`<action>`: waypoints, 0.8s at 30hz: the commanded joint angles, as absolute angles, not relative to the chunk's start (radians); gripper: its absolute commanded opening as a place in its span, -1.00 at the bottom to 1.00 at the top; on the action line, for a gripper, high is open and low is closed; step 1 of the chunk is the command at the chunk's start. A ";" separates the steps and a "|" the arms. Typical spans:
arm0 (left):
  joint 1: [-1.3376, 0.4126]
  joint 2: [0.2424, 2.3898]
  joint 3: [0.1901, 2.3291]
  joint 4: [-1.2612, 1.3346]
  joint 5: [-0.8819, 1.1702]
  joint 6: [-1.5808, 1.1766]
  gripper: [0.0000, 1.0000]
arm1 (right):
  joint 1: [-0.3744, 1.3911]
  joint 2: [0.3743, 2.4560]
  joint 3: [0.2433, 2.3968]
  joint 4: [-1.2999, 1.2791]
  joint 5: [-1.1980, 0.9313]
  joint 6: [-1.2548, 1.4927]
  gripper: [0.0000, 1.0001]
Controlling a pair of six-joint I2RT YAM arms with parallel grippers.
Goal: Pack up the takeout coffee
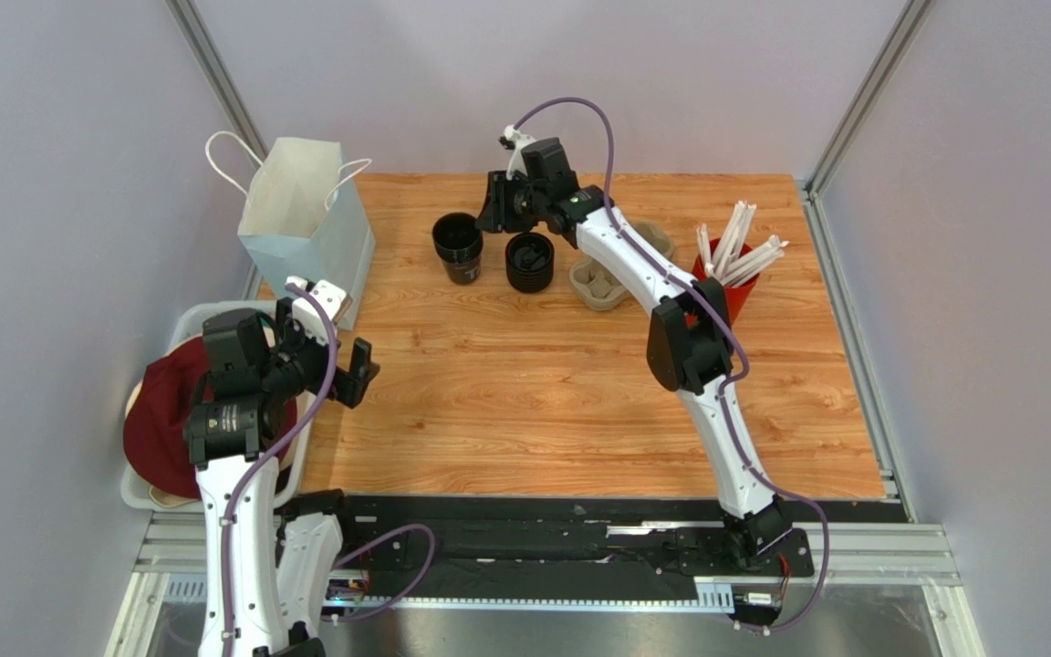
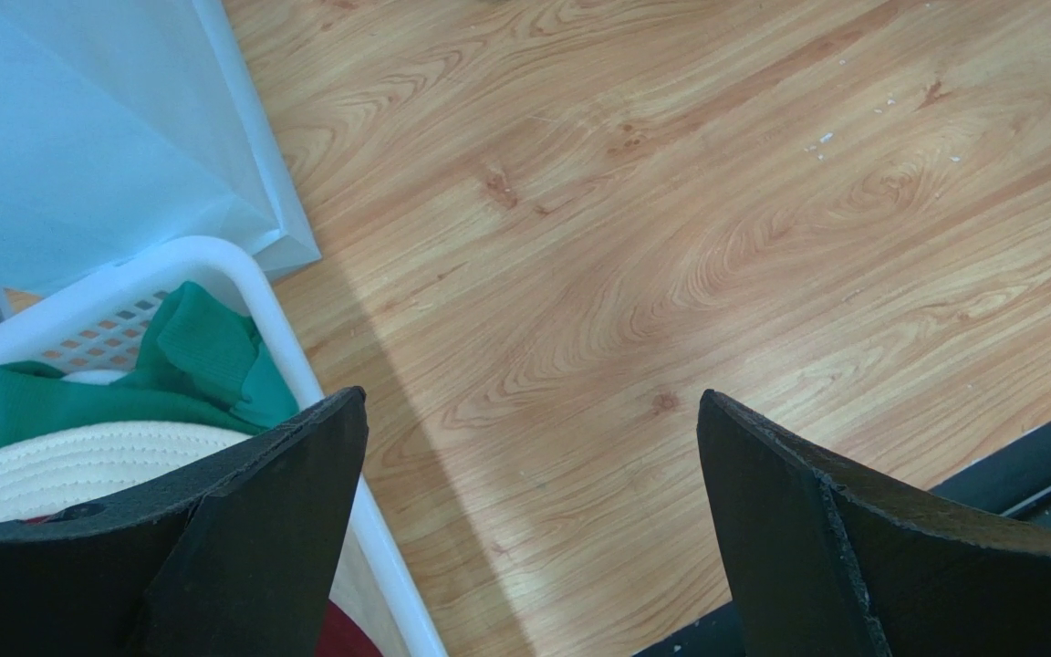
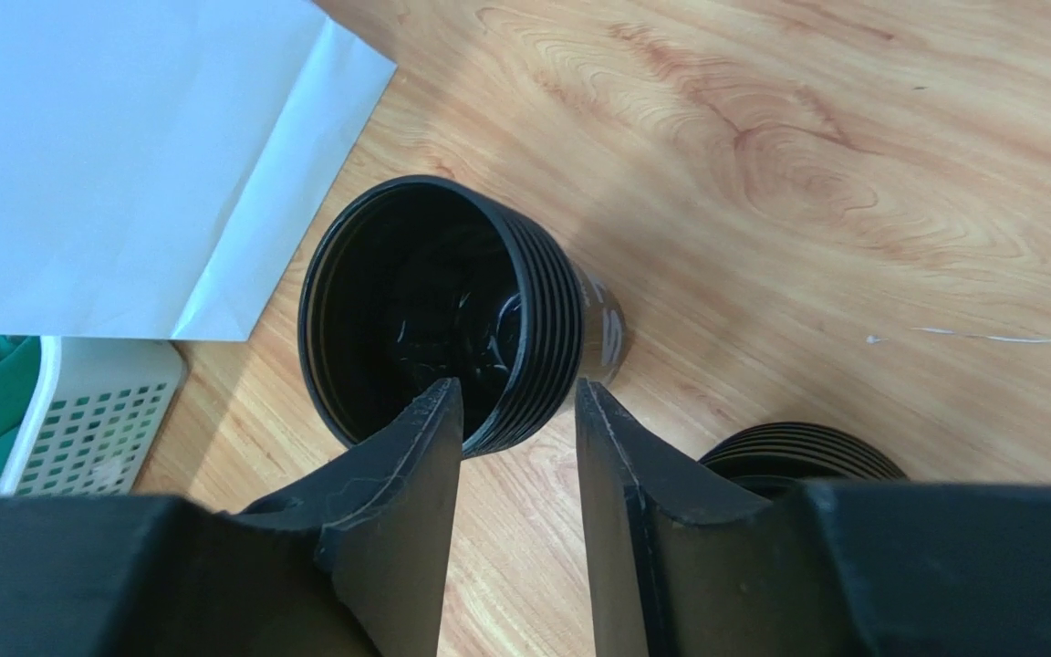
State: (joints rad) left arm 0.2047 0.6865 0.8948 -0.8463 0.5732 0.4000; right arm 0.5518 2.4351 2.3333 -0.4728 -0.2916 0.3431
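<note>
Grey walls [image 1: 517,69] enclose a wood-grain bench [image 1: 517,397]. The cup [image 1: 457,249] stands at its far side near the bag [image 1: 301,205]. The right fingers [image 3: 408,507], half closed, hover just short of its rim; nothing gripped. The left fingers [image 2: 257,534] gape wide, empty, beside the basket [image 2: 295,377].

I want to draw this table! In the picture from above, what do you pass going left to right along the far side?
White paper bag → black cup → second black cup → cardboard cup tray → red cup of white sticks.
</note>
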 commanded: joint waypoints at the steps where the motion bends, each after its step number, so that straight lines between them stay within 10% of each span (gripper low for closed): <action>1: 0.215 0.704 0.897 -0.838 0.617 0.419 0.96 | 0.551 2.445 2.399 -0.411 -0.251 0.314 -0.31; 24: 0.215 0.721 0.894 -0.835 0.621 0.417 0.96 | 0.563 2.493 2.428 -0.417 -0.261 0.319 -0.38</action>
